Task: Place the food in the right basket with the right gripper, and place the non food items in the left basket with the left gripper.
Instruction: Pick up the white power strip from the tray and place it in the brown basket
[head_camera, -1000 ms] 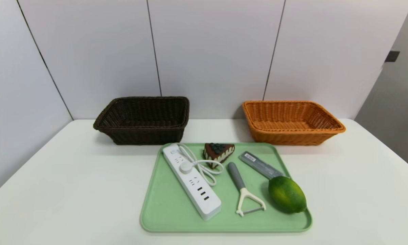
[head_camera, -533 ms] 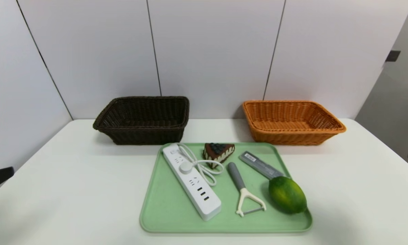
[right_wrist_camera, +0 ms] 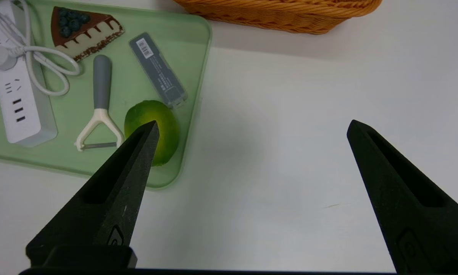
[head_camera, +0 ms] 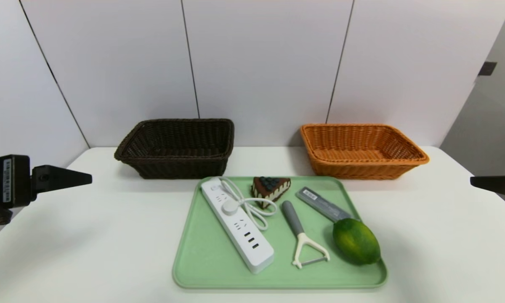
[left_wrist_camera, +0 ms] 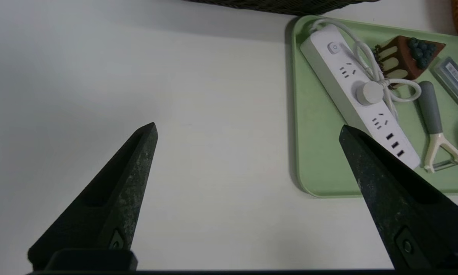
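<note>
**Sorting not yet begun**

The smooth round green lime [head_camera: 356, 240] lies on the pale green tray's [head_camera: 202, 269] right edge; I judge it firm but slippery, best gripped across its middle. My right end effector [right_wrist_camera: 252, 130] hovers over the bench, fingers apart, empty; left end effector [left_wrist_camera: 248, 130] likewise.

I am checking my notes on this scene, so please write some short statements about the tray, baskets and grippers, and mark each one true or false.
1. The lime lies on the green tray. True.
2. The cake slice sits in the orange basket. False: it is on the tray.
3. The left gripper is open. True.
4. The right gripper holds the peeler. False: it is open and holds nothing.
5. The dark basket holds the power strip. False: the strip lies on the tray.
</note>
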You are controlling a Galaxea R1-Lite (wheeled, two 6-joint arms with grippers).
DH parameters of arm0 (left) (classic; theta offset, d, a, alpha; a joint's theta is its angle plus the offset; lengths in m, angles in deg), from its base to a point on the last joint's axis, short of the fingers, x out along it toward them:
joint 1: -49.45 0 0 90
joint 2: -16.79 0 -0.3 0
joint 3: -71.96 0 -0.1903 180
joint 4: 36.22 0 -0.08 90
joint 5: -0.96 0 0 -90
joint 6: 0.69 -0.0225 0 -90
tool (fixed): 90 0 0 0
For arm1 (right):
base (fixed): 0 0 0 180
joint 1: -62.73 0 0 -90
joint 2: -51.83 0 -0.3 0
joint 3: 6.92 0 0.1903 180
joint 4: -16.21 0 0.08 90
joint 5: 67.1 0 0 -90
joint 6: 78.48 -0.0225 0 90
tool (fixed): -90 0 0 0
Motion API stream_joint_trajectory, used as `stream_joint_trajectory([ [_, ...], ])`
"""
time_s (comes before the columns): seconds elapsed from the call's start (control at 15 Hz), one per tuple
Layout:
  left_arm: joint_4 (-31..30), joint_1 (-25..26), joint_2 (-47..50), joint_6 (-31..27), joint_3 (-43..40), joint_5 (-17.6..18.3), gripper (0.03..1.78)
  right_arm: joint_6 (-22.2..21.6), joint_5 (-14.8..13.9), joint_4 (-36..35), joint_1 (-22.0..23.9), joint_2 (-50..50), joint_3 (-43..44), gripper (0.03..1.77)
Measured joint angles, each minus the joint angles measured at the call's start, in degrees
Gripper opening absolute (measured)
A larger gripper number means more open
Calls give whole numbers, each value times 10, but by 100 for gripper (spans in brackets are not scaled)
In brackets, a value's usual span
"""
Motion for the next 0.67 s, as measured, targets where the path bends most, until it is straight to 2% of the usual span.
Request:
stream_joint_trajectory([
  [0.13, 51, -50, -32, 30, 59, -4, 169, 13, 15, 3, -1, -33, 32, 170],
  [0.27, 79, -106, -62, 43, 101, -29, 169, 16, 30, 4, -3, -64, 55, 170],
  [0.47, 86, -189, -111, 42, 137, -98, 169, 15, 65, 5, -16, -91, 69, 170],
  [0.67, 85, -251, -157, 42, 180, -115, 169, 15, 67, 5, -35, -102, 71, 170],
])
